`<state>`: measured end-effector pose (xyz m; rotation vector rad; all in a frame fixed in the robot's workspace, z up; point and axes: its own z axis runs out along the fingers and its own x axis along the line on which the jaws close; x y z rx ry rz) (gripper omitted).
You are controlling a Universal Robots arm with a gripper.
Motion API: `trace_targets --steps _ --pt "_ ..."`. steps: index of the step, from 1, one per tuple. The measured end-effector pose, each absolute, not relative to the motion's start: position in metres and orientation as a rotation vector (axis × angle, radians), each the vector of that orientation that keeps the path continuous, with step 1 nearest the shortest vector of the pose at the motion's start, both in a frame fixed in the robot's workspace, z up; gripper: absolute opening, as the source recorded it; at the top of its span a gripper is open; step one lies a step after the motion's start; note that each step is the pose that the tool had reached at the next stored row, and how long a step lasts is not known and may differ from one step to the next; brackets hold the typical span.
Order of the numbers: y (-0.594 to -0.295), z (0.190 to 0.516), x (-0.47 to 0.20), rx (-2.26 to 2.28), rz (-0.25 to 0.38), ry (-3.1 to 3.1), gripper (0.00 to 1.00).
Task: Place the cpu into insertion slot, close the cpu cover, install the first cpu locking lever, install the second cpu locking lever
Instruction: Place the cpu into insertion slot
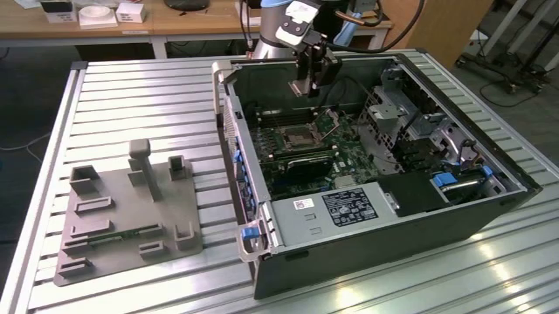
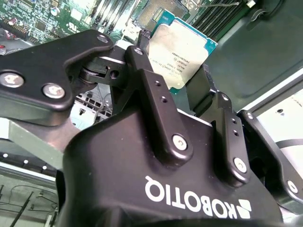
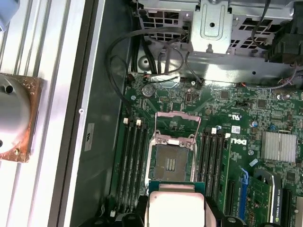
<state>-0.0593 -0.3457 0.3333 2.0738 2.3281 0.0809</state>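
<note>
Second wrist view: my pincer (image 2: 174, 71) clamps the cpu (image 2: 182, 45), small print on its grey lid; the insertion slot (image 3: 171, 163) sits bare, cpu cover (image 3: 176, 115) raised.

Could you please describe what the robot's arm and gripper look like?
The arm is silver-grey with a blue joint cap and a black cable looping beside it. The gripper is black, with jointed finger links, silver screws and white lettering.

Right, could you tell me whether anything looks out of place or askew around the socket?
Nothing stands out: the cpu sits squarely in the gripper above the empty insertion slot, and the cpu cover stands open.
</note>
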Motion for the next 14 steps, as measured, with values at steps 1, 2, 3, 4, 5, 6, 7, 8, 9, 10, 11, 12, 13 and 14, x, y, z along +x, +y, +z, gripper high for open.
trace_targets --steps 1,2,3,4,5,6,7,8,9,10,11,12,13,14 --pt "-0.3459 0.3333 -0.0593 2.074 0.081 2.328 0.55" --pt "-0.3459 0.3332 -0.0593 2.074 0.081 2.328 0.55" --pt "-0.3459 0.3332 -0.0593 2.074 0.081 2.328 0.55" --pt "-0.3459 0.3332 -0.0593 2.073 0.081 2.329 0.55" --pt "-0.3459 0.3331 -0.0593 2.072 0.081 2.330 0.55" --pt "-0.3459 0.3329 -0.0594 2.071 0.081 2.331 0.55" --pt "-0.3459 0.3326 -0.0593 2.070 0.081 2.332 0.55" --pt "-0.3458 0.3321 -0.0593 2.069 0.081 2.332 0.55" --pt "-0.3459 0.3315 -0.0593 2.069 0.081 2.333 0.55" --pt "-0.3459 0.3308 -0.0593 2.068 0.081 2.333 0.55" --pt "-0.3459 0.3299 -0.0593 2.068 0.081 2.334 0.55" --pt "-0.3458 0.3290 -0.0593 2.067 0.081 2.334 0.55" --pt "-0.3459 0.3278 -0.0593 2.067 0.081 2.334 0.55" --pt "-0.3459 0.3265 -0.0593 2.067 0.081 2.334 0.55"
